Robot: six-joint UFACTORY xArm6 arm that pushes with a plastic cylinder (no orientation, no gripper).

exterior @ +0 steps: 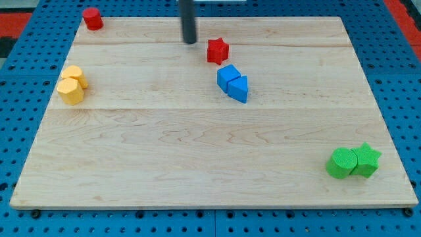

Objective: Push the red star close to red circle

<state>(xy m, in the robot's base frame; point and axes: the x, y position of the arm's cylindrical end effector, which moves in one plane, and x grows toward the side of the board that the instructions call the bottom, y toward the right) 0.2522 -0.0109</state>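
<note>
The red star (pixel 218 51) lies near the view's top, just right of centre. The red circle (pixel 93 18) stands in the top left corner of the wooden board (pixel 197 145). My tip (pixel 190 42) is on the board just left of the red star and slightly above it, a small gap apart. The red circle is far to the left of both.
A blue cube (pixel 227 78) and a blue triangle (pixel 239 89) touch each other just below the red star. Two yellow blocks (pixel 72 85) sit at the left edge. A green circle (pixel 341 163) and a green star (pixel 366 160) sit at the bottom right.
</note>
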